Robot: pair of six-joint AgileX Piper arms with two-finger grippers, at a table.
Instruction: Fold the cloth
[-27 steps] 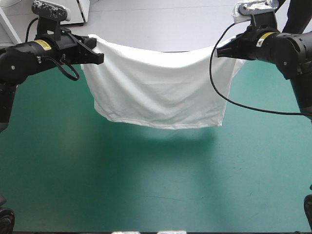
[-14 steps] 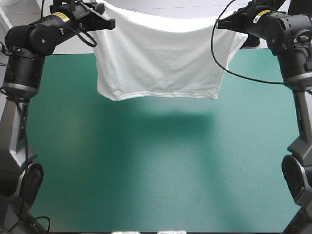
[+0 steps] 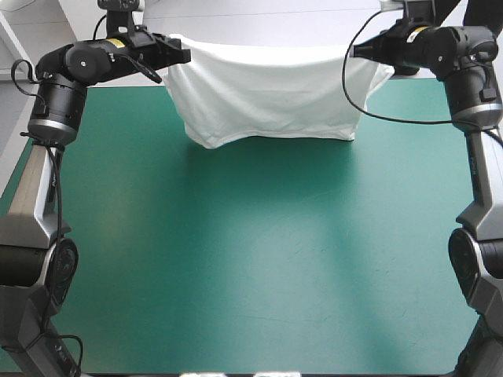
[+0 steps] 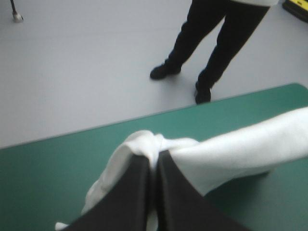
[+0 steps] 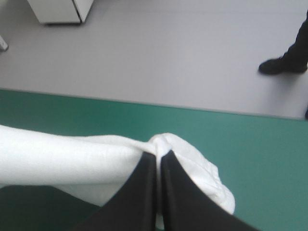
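Over the table's far edge — T-shirt hung spread; left end effector clamped on one upper corner, right end effector clamped on the other.

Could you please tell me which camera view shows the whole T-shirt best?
The high view: the T-shirt hangs whole between the left gripper and the right gripper, its lower hem over the teal-green cover near the far edge. Each wrist view shows only the pinched corner and a white band leading off.
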